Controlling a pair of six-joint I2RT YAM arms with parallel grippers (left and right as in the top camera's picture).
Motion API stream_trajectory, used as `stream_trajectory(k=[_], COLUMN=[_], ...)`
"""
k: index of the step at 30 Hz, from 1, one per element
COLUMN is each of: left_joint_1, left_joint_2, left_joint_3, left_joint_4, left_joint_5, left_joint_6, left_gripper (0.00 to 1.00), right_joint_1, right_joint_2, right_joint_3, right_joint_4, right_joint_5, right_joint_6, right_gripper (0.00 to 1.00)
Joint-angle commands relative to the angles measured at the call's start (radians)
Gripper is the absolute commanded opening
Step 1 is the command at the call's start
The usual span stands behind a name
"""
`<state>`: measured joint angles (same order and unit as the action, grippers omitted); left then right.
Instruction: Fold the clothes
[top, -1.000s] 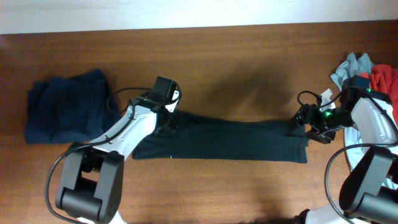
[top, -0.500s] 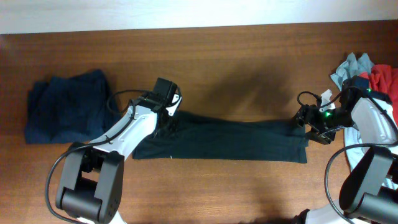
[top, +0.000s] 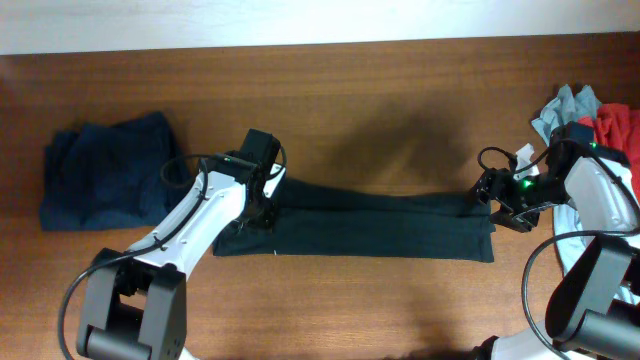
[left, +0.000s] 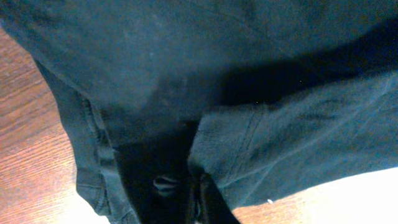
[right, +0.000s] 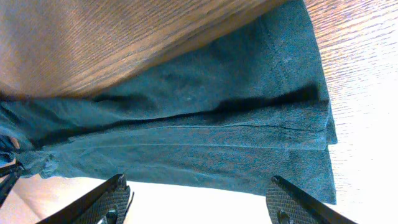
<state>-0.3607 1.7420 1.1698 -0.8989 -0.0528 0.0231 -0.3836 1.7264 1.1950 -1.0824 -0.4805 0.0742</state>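
The black T-shirt (top: 380, 228) lies as a long narrow folded strip across the middle of the table. My left gripper (top: 262, 205) is at its left end, and in the left wrist view its jaws (left: 198, 202) are closed together on a fold of the black cloth (left: 186, 62). My right gripper (top: 482, 200) is at the strip's right end. In the right wrist view its fingers (right: 198, 185) are spread wide and empty, just off the shirt's hem (right: 205, 137). No logo shows.
A navy garment (top: 105, 180) lies bunched at the far left of the wooden table (top: 380, 110). A pile of grey-blue (top: 568, 105) and red (top: 615, 125) clothes sits at the right edge, behind my right arm.
My left gripper has moved a little toward the front, but the shirt's left end has stayed in place. The right arm has not moved.
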Motion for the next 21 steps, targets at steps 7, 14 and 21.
stream_trajectory(k=[7,14,21], left_joint_1=[0.002,0.002,0.002], left_joint_2=[-0.018,-0.018,-0.018], left_joint_3=[0.013,0.013,0.013], left_joint_4=[-0.023,0.006,0.034], left_joint_5=[0.011,0.011,0.011], left_joint_6=[-0.007,-0.007,-0.007], left_gripper=[0.17,0.20,0.23], right_joint_1=[-0.003,0.031,0.108], right_joint_2=[-0.027,-0.009,0.043], right_joint_3=[0.011,-0.031,-0.117], right_joint_4=[-0.004,0.003,0.187], right_joint_5=[-0.004,0.028,0.047], right_joint_6=[-0.011,-0.011,0.021], right_gripper=[0.74,0.56,0.36])
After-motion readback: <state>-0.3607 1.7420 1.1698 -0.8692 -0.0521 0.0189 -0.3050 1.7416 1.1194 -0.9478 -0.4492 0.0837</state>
